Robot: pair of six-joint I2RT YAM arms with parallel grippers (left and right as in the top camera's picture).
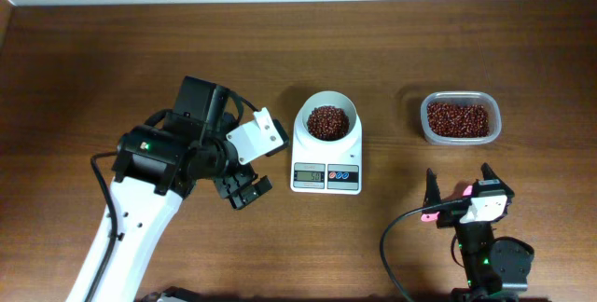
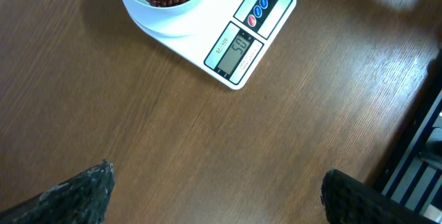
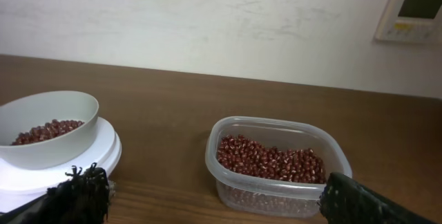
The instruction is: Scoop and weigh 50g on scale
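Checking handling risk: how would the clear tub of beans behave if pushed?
The clear tub looks thin-walled, so it would probably flex if squeezed. Low and wide, it likely slides rather than tips. Its loose beans may shift.

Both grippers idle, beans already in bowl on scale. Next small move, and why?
Probably no more scooping: pull the left gripper back from the scale. The beans sit in its bowl, the display seems to read about fifty, though blurred, and the right gripper is open too, holding nothing.
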